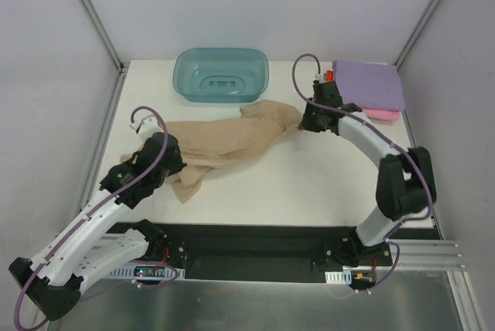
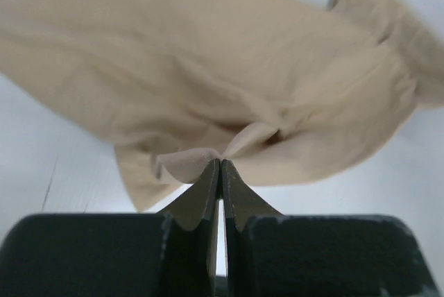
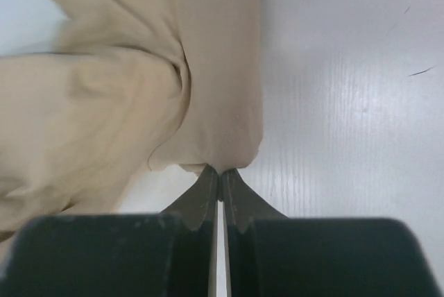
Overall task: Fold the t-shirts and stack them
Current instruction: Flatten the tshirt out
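A tan-beige t-shirt (image 1: 228, 144) lies crumpled and stretched across the middle of the white table. My left gripper (image 1: 168, 159) is shut on a pinch of its cloth (image 2: 208, 162) at the shirt's left end. At the shirt's right end my right gripper (image 1: 304, 122) is shut on the hem (image 3: 220, 162). In both wrist views the jaws meet at their tips with tan cloth nipped between them. A folded lilac-purple t-shirt (image 1: 370, 83) lies on a folded pink one (image 1: 383, 114) at the back right corner.
A translucent teal plastic tub (image 1: 222, 74) stands at the back centre, just behind the tan shirt. Grey walls and metal posts close in the table (image 1: 309, 184) on three sides. The arms' black base rail runs along the near edge.
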